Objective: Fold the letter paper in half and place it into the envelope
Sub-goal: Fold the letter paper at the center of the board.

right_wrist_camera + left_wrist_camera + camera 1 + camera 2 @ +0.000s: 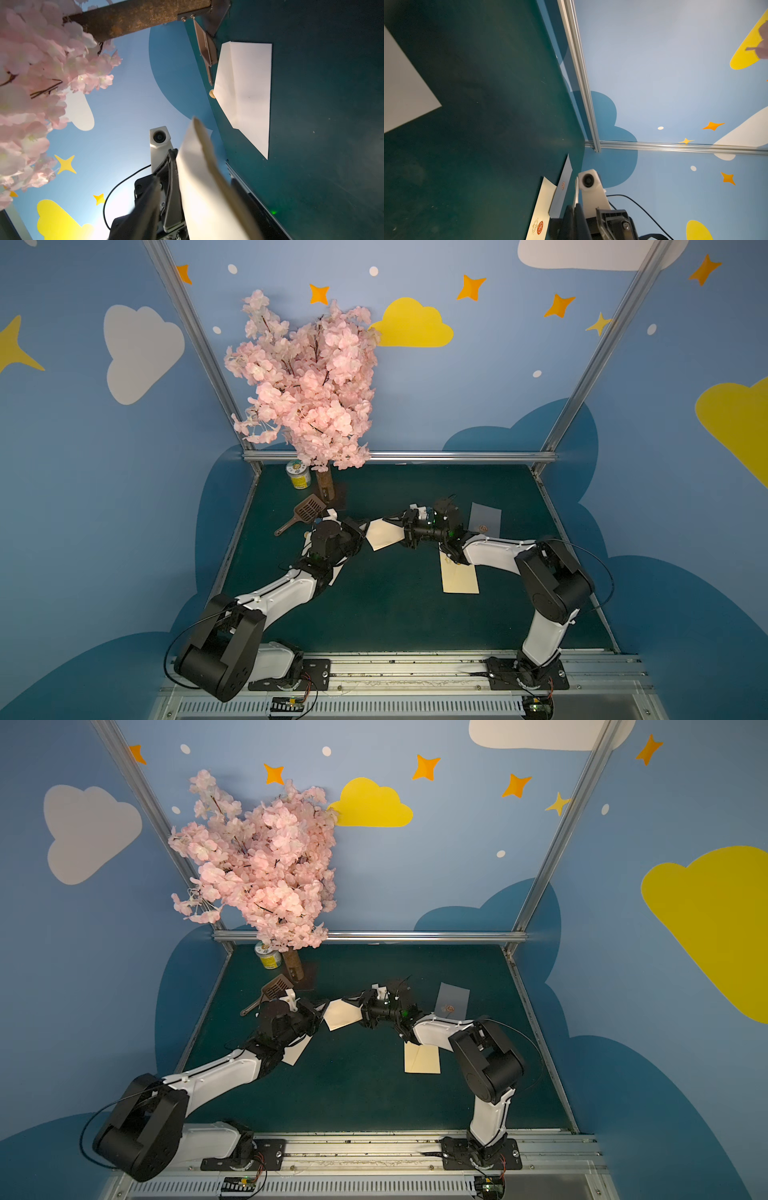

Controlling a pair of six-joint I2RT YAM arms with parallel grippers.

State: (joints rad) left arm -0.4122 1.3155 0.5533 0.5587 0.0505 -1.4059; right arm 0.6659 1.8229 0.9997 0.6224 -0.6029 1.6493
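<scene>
The cream letter paper hangs above the table between the two arms. My left gripper (365, 531) is shut on its left end; in the left wrist view the thin edge (576, 193) sticks out of the closed fingers (569, 216). My right gripper (194, 185) reaches in from the right, open, its jaws on either side of the letter paper, and one finger (145, 207) is blurred. A white envelope lies with its flap open on the green table (395, 605). In both top views the left arm hides most of it.
A cream envelope (459, 578) lies under the right forearm, with a grey-blue one (485, 516) behind it. A pink blossom tree (307, 381), a yellow can (298, 475) and a brown scoop (300, 514) stand at the back left. Aluminium rails edge the table.
</scene>
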